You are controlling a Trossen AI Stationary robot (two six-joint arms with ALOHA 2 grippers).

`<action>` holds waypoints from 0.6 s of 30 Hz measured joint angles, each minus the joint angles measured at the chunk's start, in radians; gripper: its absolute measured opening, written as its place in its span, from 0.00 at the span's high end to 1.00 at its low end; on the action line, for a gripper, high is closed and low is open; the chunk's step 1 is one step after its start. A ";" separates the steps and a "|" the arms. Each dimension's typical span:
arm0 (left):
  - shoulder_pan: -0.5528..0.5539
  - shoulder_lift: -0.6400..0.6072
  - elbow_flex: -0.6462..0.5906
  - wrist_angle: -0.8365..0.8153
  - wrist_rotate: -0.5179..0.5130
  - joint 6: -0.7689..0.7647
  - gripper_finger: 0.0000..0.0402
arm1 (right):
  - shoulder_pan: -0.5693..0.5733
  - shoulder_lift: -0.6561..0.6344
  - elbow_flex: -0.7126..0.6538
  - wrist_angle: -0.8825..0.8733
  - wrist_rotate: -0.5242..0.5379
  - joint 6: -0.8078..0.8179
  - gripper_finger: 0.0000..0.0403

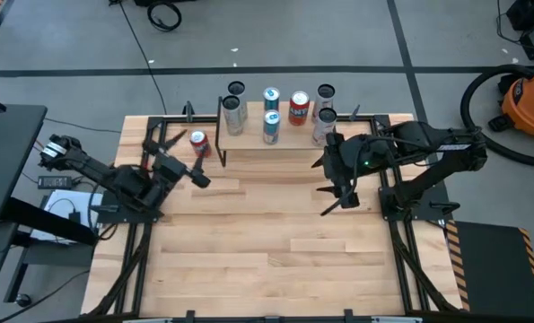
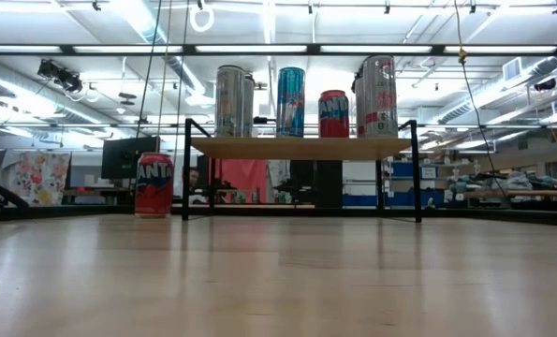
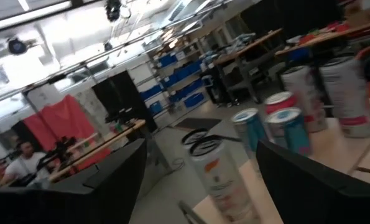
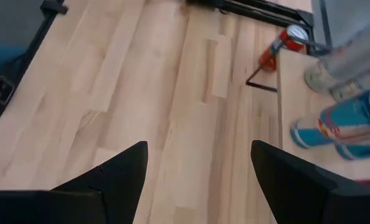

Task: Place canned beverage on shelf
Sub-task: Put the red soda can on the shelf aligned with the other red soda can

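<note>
Meanwhile, both tools wide — left tool (image 1: 175,142) near red can (image 1: 198,143), silver cans (image 1: 233,115) crowding shelf (image 1: 275,139).

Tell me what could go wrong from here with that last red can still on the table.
The red can stands right beside the shelf leg, so the open left end effector may clip the frame while grasping. The shelf already holds a crowded row of cans; setting another down could topple a neighbour.
</note>
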 joint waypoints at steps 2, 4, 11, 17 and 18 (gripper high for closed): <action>0.017 -0.036 0.000 -0.030 -0.006 -0.006 0.22 | 0.000 0.003 0.000 0.000 0.014 0.036 0.27; 0.032 -0.067 0.000 -0.040 -0.017 -0.018 0.22 | 0.003 0.008 0.000 0.000 0.016 0.060 0.27; 0.085 -0.102 -0.009 -0.094 -0.105 -0.130 0.22 | 0.038 0.016 0.000 0.001 0.045 0.069 0.27; 0.117 -0.099 -0.108 -0.136 -0.119 -0.315 0.22 | 0.073 0.016 0.000 0.008 0.129 0.088 0.27; 0.125 -0.100 -0.124 -0.132 -0.126 -0.340 0.22 | 0.078 0.015 0.000 0.008 0.138 0.089 0.27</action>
